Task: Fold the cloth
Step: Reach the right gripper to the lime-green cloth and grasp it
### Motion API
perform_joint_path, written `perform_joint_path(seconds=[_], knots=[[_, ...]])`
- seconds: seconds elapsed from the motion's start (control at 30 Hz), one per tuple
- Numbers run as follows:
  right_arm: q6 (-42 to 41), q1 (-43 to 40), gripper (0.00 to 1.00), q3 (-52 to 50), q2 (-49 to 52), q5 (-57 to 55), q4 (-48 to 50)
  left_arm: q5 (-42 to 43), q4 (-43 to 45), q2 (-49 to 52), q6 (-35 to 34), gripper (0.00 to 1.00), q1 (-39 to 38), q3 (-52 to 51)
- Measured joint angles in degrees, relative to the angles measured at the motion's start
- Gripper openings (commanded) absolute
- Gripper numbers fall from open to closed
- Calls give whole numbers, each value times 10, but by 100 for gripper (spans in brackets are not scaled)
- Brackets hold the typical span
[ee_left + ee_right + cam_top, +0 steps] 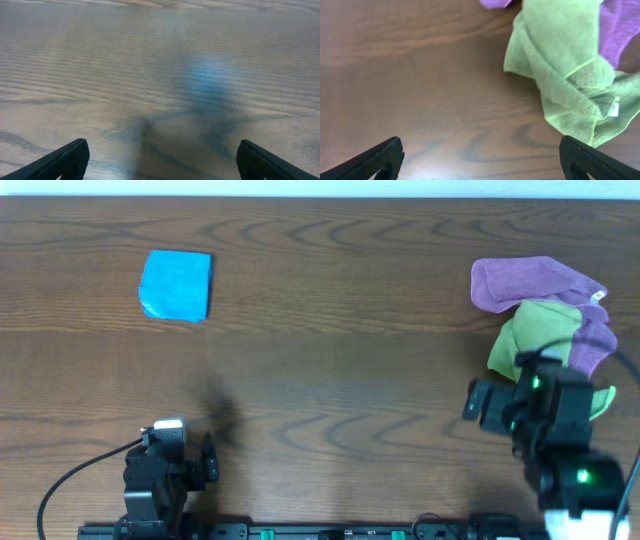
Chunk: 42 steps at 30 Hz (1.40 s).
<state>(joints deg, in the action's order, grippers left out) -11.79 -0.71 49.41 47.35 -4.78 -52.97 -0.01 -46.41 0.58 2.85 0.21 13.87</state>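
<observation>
A crumpled lime-green cloth lies at the right side of the table, partly over a purple cloth. In the right wrist view the green cloth shows a small white tag near its lower right. My right gripper is open and empty, just short of the cloth's near edge, with the right finger next to the cloth. In the overhead view it sits at the cloth's near side. My left gripper is open and empty over bare wood at the front left.
A small bright-blue folded cloth lies at the back left. The purple cloth also shows at the top right of the right wrist view. The wooden table spans the view; cables run along the front edge.
</observation>
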Motion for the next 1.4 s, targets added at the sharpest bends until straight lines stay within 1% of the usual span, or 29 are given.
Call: perform_joint_path(seconds=[0.2,0.43,0.63,0.77,0.9,1.13,1.3,1.4], knots=[[-55,-18,99,105,101,-30,-21,0,0,0,0,95,0,0],[-75,-79,99,177,198,-58,-28,0,0,0,0,95,0,0],[-76,-141,99,188,283,-67,-24,0,0,0,0,95,0,0],[-47,-160,99,188,341,-71,6,0,0,0,0,95,0,0],[-12,-161,99,188,378,-71,19,0,0,0,0,95,0,0],[16,-161,99,188,431,-68,52,0,0,0,0,95,0,0],[33,-161,99,188,478,-56,56,0,0,0,0,95,0,0],[38,-161,97,188,506,-48,56,0,0,0,0,95,0,0]])
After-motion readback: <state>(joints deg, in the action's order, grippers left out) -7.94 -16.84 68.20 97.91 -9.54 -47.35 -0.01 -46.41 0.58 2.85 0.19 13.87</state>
